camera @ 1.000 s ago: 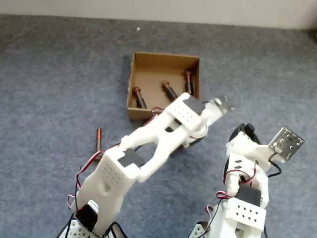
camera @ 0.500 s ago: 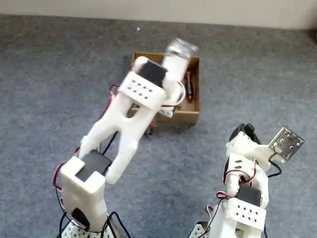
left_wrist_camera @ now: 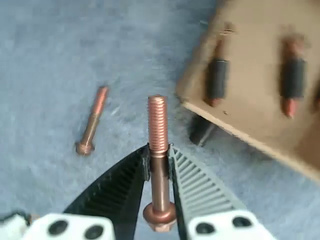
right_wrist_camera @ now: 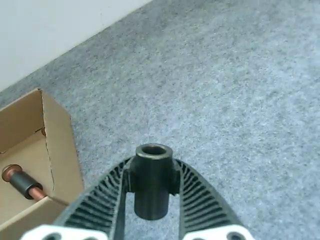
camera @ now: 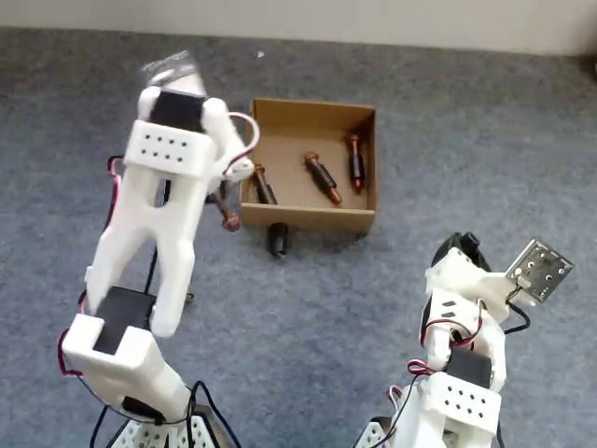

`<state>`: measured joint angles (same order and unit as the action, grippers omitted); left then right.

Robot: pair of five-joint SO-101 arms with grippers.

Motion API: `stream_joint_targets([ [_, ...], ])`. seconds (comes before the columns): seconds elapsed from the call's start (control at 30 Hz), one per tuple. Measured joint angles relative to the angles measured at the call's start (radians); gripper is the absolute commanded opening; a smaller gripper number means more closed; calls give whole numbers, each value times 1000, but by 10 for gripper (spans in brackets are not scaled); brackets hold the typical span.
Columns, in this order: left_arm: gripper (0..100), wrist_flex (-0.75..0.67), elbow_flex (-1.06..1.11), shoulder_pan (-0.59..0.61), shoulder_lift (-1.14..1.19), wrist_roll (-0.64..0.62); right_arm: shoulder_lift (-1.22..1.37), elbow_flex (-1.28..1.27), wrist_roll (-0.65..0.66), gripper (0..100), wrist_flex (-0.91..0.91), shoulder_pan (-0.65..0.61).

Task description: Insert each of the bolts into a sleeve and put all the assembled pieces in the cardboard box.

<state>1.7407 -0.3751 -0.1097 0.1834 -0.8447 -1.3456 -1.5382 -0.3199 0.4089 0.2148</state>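
The left hand [left_wrist_camera: 158, 149] is clamped on a copper bolt [left_wrist_camera: 157, 117], gripping it at mid-shank with the head back towards the wrist and the threaded end standing clear beyond the fingertips; it hangs above the grey desk [camera: 466, 112] just beside the left wall of the cardboard box [camera: 317, 217]. The right hand [right_wrist_camera: 152, 162] is closed round a black sleeve [right_wrist_camera: 151, 192], whose open bore points out past its fingertips; in the high view this arm sits well apart from the other, near the desk's front right. Three assembled pieces [camera: 322, 177] already lie in the box, while a spare sleeve [camera: 278, 238] rests against the box's front wall and a second bolt [left_wrist_camera: 91, 122] lies loose on the desk. The step in hand looks to be setting the bolt down on the desk left of the box — for the later mating of bolt and sleeve, the thing to get right is the line-up: bring the threaded end to the bore with the two axes in one line, not merely tip to rim; close the gap slowly, since a bolt held on so short a length may swivel if it catches the rim; keep the right hand's squeeze firm so the sleeve does not slide back — and let go only once the shank is well inside.
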Motion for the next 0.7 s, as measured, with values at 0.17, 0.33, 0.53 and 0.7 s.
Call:
stream_joint_targets([
  [0.17, 7, 0, 123, 25, 0, -221, 0, 0, 0, 5, 0, 0],
  [0.33, 7, -3, 195, 26, 0, -437, 0, 0, 0, 5, 0, 0],
  [0.53, 8, -3, 241, 25, 0, -617, 0, 0, 0, 5, 0, 0],
  [0.7, 120, -3, 247, 25, 0, -634, 0, 0, 0, 5, 0, 0],
])
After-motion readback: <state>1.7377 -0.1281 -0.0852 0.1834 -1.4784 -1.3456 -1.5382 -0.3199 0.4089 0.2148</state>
